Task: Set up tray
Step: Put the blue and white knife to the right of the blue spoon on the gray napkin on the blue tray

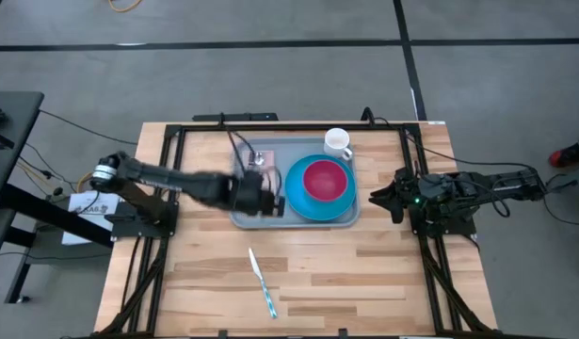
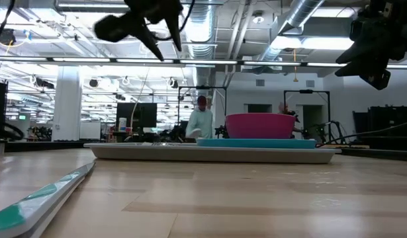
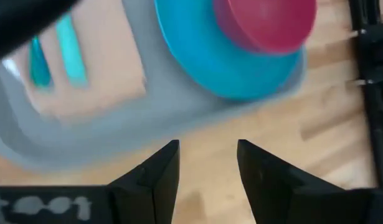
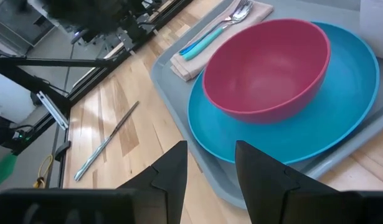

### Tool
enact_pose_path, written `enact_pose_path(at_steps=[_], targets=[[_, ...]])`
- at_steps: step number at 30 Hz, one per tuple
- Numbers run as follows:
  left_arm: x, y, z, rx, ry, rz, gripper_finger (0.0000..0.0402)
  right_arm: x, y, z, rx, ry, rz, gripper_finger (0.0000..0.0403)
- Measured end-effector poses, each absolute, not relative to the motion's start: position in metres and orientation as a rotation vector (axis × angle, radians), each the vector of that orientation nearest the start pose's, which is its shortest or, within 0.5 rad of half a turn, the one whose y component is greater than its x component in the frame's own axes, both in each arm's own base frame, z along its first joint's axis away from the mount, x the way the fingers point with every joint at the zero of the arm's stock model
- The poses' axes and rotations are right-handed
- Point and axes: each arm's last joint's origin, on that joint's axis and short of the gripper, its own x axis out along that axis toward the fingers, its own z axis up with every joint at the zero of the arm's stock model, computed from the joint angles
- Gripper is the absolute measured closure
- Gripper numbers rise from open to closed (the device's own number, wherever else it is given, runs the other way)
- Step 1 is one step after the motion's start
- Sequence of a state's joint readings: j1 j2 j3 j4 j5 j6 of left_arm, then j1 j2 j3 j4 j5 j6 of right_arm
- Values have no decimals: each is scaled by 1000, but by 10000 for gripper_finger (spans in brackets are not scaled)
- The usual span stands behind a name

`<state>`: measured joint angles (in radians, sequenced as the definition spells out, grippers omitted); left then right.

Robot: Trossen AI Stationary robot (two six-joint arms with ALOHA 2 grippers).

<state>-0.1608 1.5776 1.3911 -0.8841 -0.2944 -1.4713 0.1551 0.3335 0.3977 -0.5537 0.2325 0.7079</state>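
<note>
The grey-blue tray [image 1: 270, 218] lies flat on the wooden table, toward its far side. On it sits a round blue plate [image 1: 298, 200] with a pink bowl [image 1: 325, 179] in it. A beige napkin [image 4: 192, 59] on the tray's left part carries teal-handled cutlery [image 4: 207, 38]. A white cup [image 1: 337, 143] stands at the tray's far right corner. A teal-handled knife [image 1: 263, 282] lies on the bare wood nearer to me. My left gripper [image 1: 275, 202] [image 3: 207, 163] hovers open, high above the tray's near left edge. My right gripper [image 1: 376, 198] [image 4: 210, 165] waits open, raised, just right of the tray.
Black frame rails [image 1: 167, 179] run along the table's left, right and far sides. Open wood [image 1: 364, 282] lies between the tray and the near edge. In the low view a person [image 2: 202, 122] stands far off in the room beyond the table.
</note>
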Motion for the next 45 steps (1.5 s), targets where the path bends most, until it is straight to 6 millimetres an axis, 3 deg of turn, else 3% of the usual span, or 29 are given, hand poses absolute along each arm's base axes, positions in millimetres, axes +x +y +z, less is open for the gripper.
enact_pose_path(at_steps=[8, 14, 23, 29, 37, 45], targets=[[313, -144, 261, -1398, 673, 940, 253, 96, 8, 221, 595, 430, -234, 276], [317, -189, 226, -1567, 724, 972, 253, 96, 9, 221, 549, 442, -203, 276], [340, -199, 197, -1637, 815, 942, 253, 96, 9, 220, 545, 446, -204, 276], [329, -193, 209, -1508, 898, 1113, 253, 96, 9, 220, 543, 446, -204, 276], [331, -195, 220, -1519, 914, 1107, 253, 96, 9, 220, 541, 448, -208, 276], [345, -205, 191, -1543, 971, 1103, 253, 95, 9, 220, 541, 452, -210, 276]])
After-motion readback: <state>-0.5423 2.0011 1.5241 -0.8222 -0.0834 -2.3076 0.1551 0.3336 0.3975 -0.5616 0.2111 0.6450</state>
